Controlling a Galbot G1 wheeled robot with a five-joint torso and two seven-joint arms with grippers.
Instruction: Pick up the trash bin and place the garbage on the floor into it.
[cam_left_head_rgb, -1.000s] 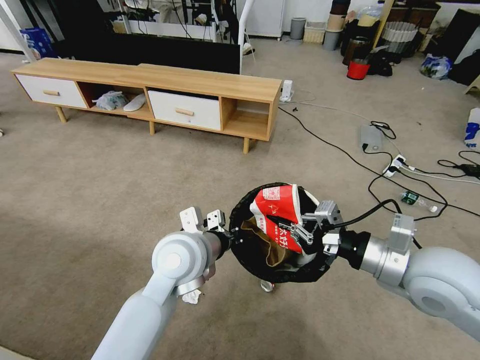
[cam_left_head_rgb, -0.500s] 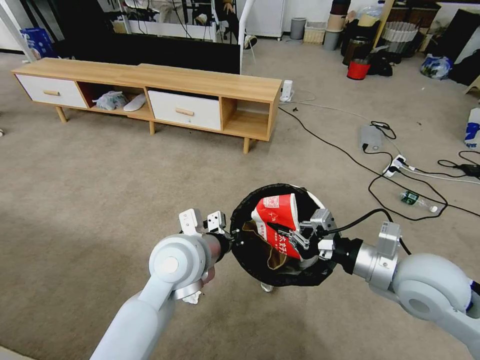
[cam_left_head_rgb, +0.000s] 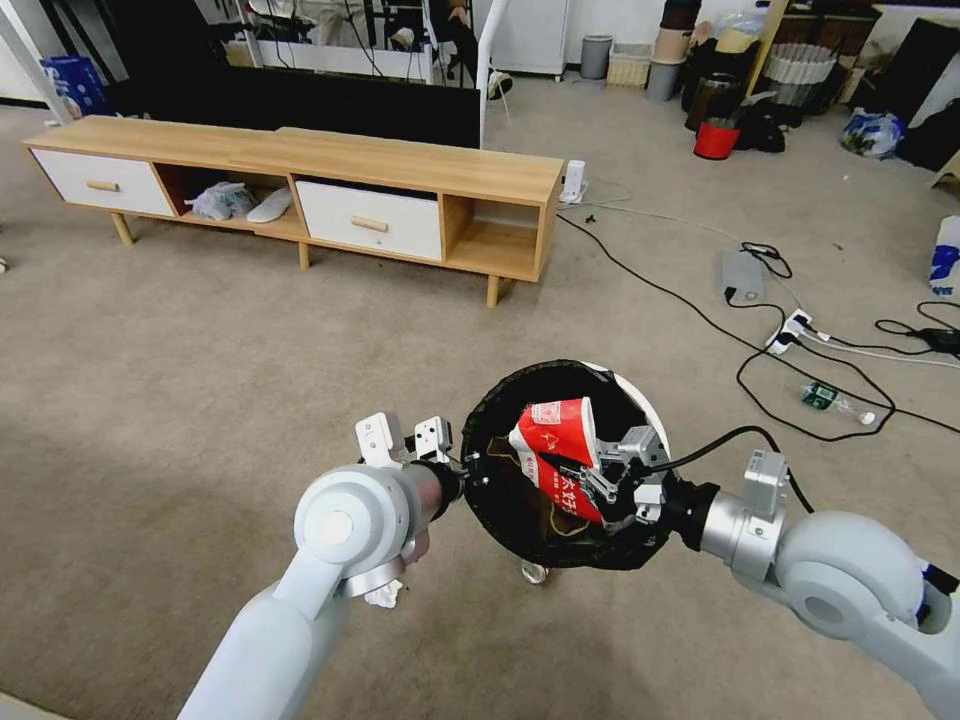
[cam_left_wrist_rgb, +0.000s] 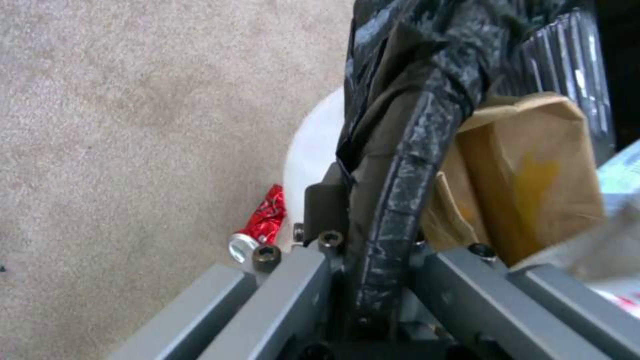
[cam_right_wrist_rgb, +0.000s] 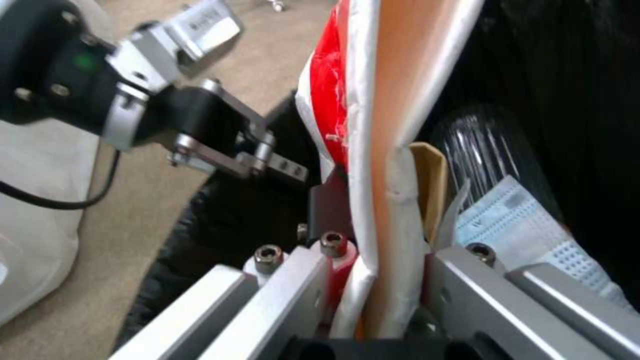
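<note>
Trash bin (cam_left_head_rgb: 628, 385) held above carpet at 6 o'clock: left end effector (cam_left_head_rgb: 462, 472) clamped on rim; right end effector (cam_left_head_rgb: 590, 480) gripping crushed paper cup inside. Brown paper bag (cam_left_wrist_rgb: 527, 175) within.

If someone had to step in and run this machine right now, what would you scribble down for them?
Left claw: shut on the rim of the trash bin, holding it off the carpet.
Right claw: shut on the red-white paper cup, inside the bin's mouth.
Already in the bin: brown paper bag.
Left on the floor: crushed red can under the bin, white tissue beneath the left arm, small bottle by the cables.
</note>
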